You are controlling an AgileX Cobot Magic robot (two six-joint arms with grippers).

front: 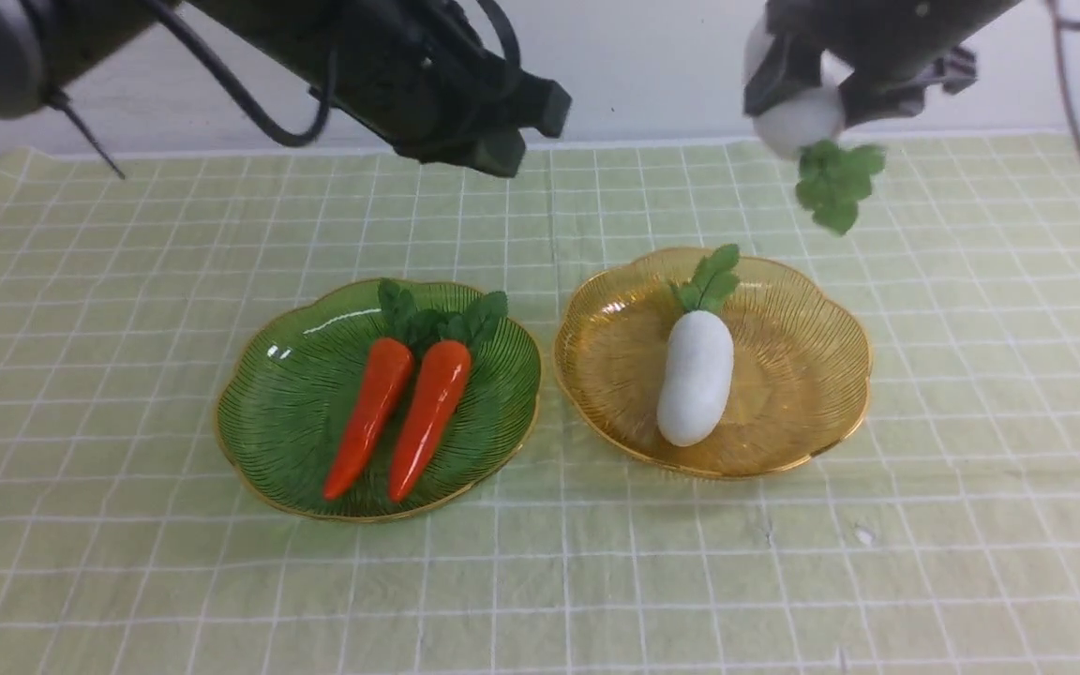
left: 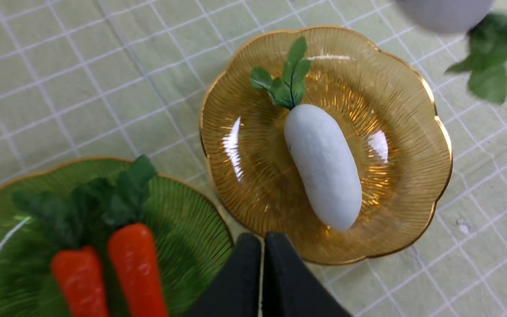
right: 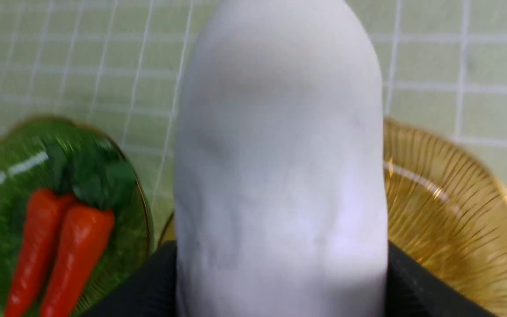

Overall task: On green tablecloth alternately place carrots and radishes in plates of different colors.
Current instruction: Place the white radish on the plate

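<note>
1. A pale green tablecloth [front: 127,281] with a thin white grid lies slightly wrinkled under everything.
2. Two plates sit side by side on it, close but not touching. The green plate [front: 273,412] is toward the robot's left and the amber plate [front: 802,375] toward its right.
3. Two carrots lie in the green plate, the left carrot [front: 367,417] and the right carrot [front: 429,412]. They are side by side and nearly touching, leafy tops toward the far rim and tips toward the robot.
4. The first radish [front: 696,375] lies in the amber plate, a little left of its middle, with its leaf tuft toward the far rim.
5. The right jaws pinch the second radish [front: 798,120] by its white body. It is held in the air above the far right part of the amber plate, leaves hanging down. In the right wrist view, black fingers [right: 416,295] press on both sides of it.
6. The left jaws are pressed together with nothing between them. They are raised high above the plates.
</note>
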